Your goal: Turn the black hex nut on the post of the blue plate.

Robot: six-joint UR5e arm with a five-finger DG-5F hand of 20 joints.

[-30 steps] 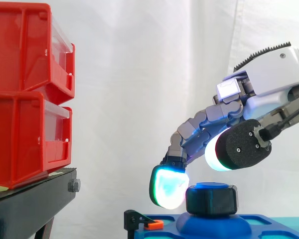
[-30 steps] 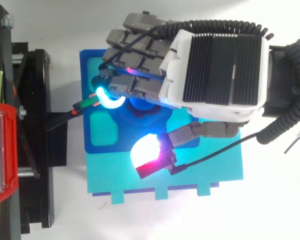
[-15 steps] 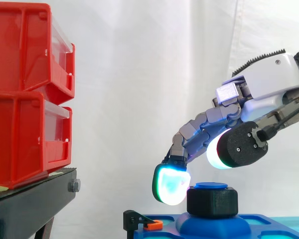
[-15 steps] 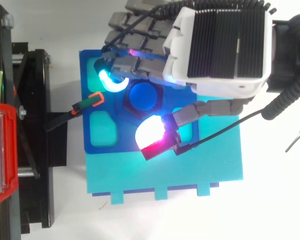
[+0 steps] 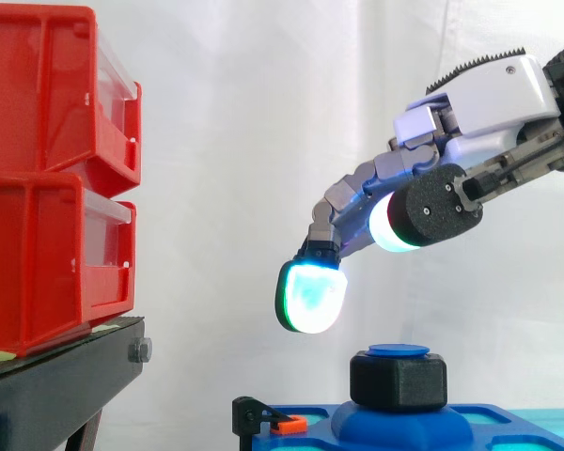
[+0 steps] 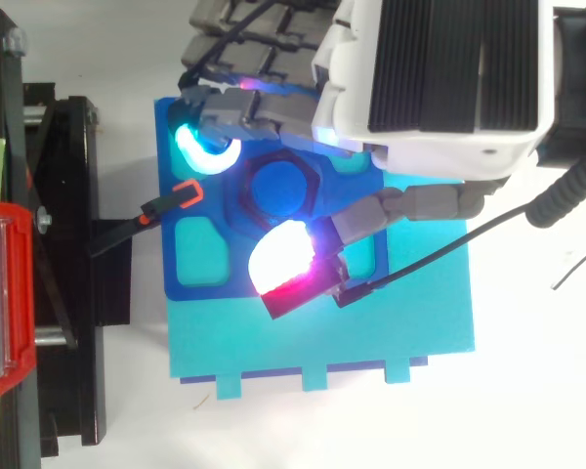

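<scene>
The black hex nut (image 5: 398, 381) sits on the blue post of the blue plate (image 6: 200, 259), the post's round blue cap showing above it. From above, the nut (image 6: 278, 186) lies uncovered between the fingers and the thumb. My hand (image 5: 479, 103) hangs above and to the right of the nut, clear of it. It is open, fingers relaxed and bent downward, holding nothing. One glowing cyan fingertip (image 5: 310, 296) hovers up and left of the nut. The thumb pad (image 6: 283, 266) glows white and red on the nut's other side.
Stacked red bins (image 5: 47, 178) stand on a black stand (image 5: 66, 385) at the left. A black clamp with an orange tip (image 6: 171, 200) reaches from the stand to the plate's left edge. The plate rests on a cyan board (image 6: 371, 332).
My hand has let go of the nut's sides and risen. The cyan fingertip, level with the nut a second ago, now hangs well above it.
</scene>
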